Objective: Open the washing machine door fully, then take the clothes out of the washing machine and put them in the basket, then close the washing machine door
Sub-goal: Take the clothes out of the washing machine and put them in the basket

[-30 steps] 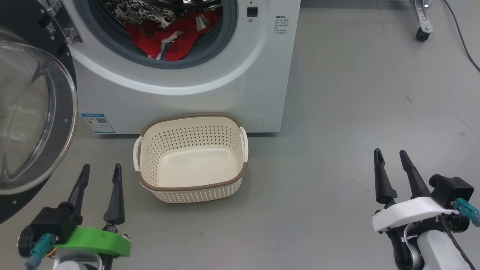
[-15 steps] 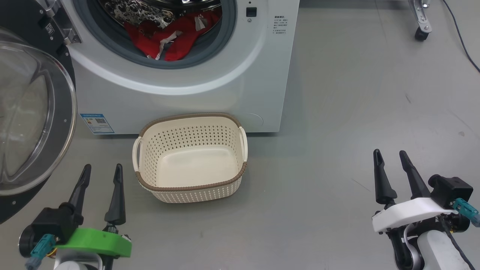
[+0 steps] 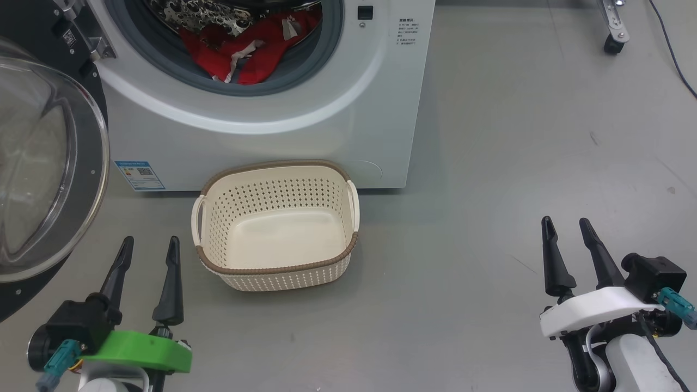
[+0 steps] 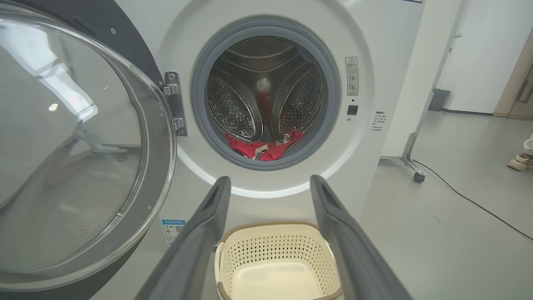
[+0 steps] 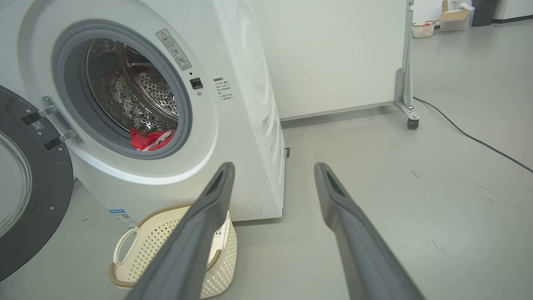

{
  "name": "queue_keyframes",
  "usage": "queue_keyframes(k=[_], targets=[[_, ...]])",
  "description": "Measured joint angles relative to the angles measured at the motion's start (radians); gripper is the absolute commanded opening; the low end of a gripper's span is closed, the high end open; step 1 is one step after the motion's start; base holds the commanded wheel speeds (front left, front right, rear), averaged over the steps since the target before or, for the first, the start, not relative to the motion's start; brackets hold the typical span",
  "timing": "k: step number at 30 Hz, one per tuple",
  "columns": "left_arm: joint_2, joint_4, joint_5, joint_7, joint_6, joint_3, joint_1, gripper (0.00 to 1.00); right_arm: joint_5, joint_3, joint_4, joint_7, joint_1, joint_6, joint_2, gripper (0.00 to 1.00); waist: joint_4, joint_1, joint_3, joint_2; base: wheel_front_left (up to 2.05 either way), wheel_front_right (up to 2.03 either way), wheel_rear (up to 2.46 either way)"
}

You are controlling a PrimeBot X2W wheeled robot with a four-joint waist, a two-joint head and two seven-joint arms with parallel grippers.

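Now the left gripper [image 3: 151, 242] and right gripper [image 3: 566, 223] hang spread and empty, well apart from the bright red fabric clothes [image 3: 239, 51] heaped low in the mouth of the white front-loading washing machine [image 3: 272, 141]. The cloth looks light, limp and likely to slip, so I'd pinch deep on a raised fold.

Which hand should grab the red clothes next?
Probably the left gripper: it sits open near the drum, facing the clothes straight on. The right gripper, also open, sits farther aside over the floor.

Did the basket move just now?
No. The basket keeps its place beside the blue sticker on the washing machine; both slid up the picture together, so the camera moved.
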Motion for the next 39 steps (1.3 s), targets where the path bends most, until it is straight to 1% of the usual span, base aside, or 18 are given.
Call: queue_keyframes(k=[7,15,21,27,39], targets=[[0.000,-0.007,0.004,0.000,-0.002,-0.001,0.000,1.00,0.000,0.000,0.000,0.000,0.000,0.000,0.001,1.00,0.000,0.0000,0.006,0.0000,0.00,0.00,0.00],[-0.002,-0.017,-0.005,0.000,-0.018,-0.026,0.000,1.00,-0.005,0.000,-0.003,0.000,0.000,0.000,0.001,1.00,0.001,0.0000,0.012,0.0000,0.05,-0.05,0.00],[-0.002,-0.028,-0.011,0.000,-0.019,-0.029,0.000,1.00,-0.005,0.000,-0.003,0.000,0.000,0.000,0.001,1.00,0.002,0.0000,0.016,0.0000,0.28,-0.28,0.00],[0.000,-0.032,-0.011,-0.002,-0.026,-0.029,0.000,1.00,-0.005,0.000,-0.003,0.000,0.000,0.001,0.001,1.00,0.003,0.0000,0.017,0.0000,0.52,-0.52,0.00],[0.001,-0.041,-0.022,-0.003,-0.026,-0.027,0.000,1.00,-0.005,0.000,-0.003,0.000,0.000,0.001,0.002,1.00,0.007,0.0000,0.019,0.0000,0.90,-0.90,0.00]])
